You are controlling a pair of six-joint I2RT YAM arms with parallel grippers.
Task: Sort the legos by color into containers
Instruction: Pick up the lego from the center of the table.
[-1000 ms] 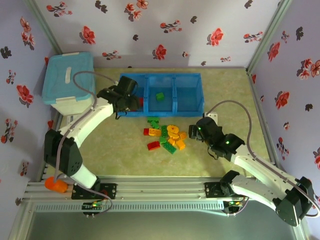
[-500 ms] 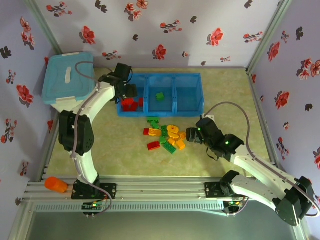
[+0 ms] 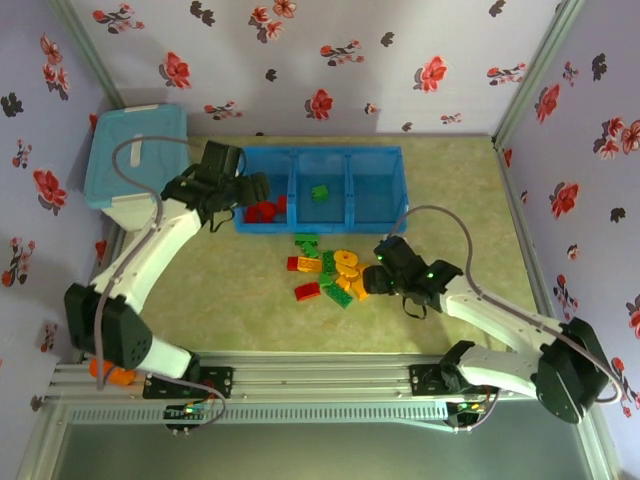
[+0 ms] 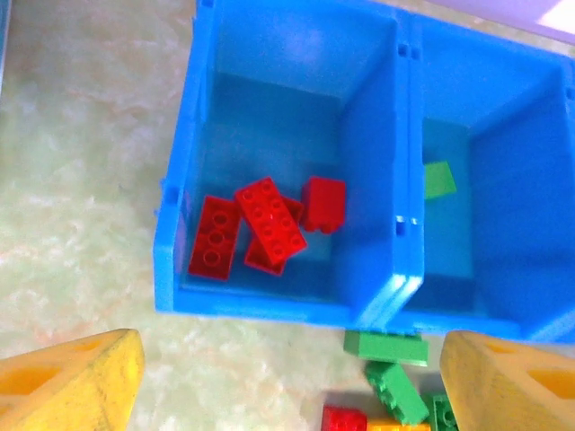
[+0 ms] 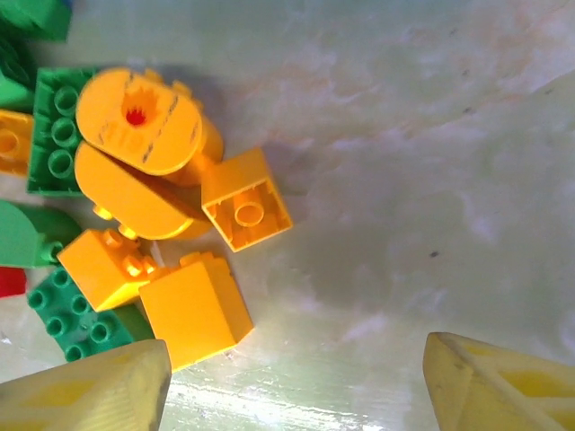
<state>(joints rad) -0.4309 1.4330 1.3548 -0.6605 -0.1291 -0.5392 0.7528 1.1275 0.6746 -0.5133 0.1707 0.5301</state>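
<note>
Jaws spread and empty, the left gripper (image 3: 252, 190) hangs at the left end of the blue tray (image 3: 378, 200), in the upper middle of the overhead frame. Its wrist view looks down on four red bricks (image 4: 260, 224) in the tray's left section and one green brick (image 4: 438, 178) in the middle section. The right gripper (image 3: 372, 280), jaws also wide apart with nothing between them, sits at the right edge of the loose pile (image 3: 330, 272) (orange, green and red pieces) on the table (image 3: 230, 300), just below the tray. In the right wrist view an orange cube (image 5: 193, 310) lies beside the lower-left finger (image 5: 90, 391).
</note>
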